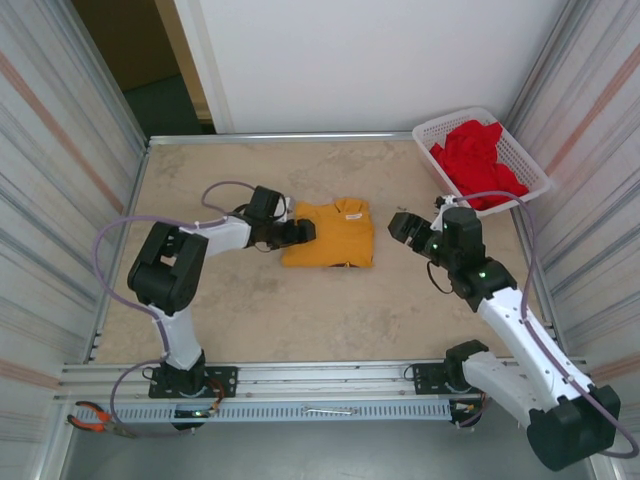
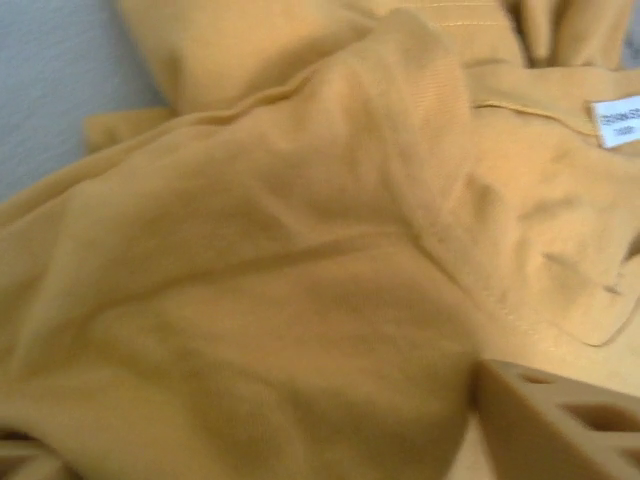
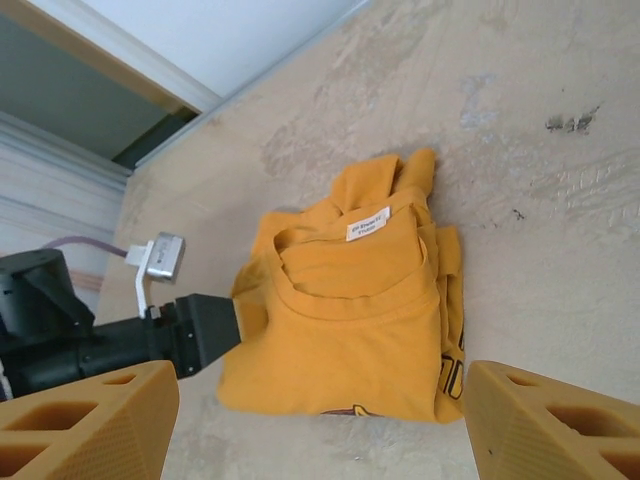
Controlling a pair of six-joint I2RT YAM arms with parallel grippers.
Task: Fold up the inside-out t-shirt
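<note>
The inside-out t-shirt (image 1: 328,235) lies as a compact mustard-yellow rectangle in the middle of the table, its white neck tag (image 3: 367,224) facing up. My left gripper (image 1: 300,232) is pushed into the shirt's left edge. In the left wrist view its fingers (image 2: 560,420) stand wide apart with yellow cloth (image 2: 300,250) bunched between them. From the right wrist view, its black body (image 3: 205,330) meets the shirt (image 3: 340,320) and the cloth hides the fingertips. My right gripper (image 1: 400,225) hangs open just right of the shirt, apart from it, its tan fingers (image 3: 540,420) bare.
A white basket (image 1: 430,125) holding a bright red garment (image 1: 478,165) sits at the back right corner. Striped curtains close both sides of the table. Orange-handled pliers (image 1: 95,417) lie on the front rail at the left.
</note>
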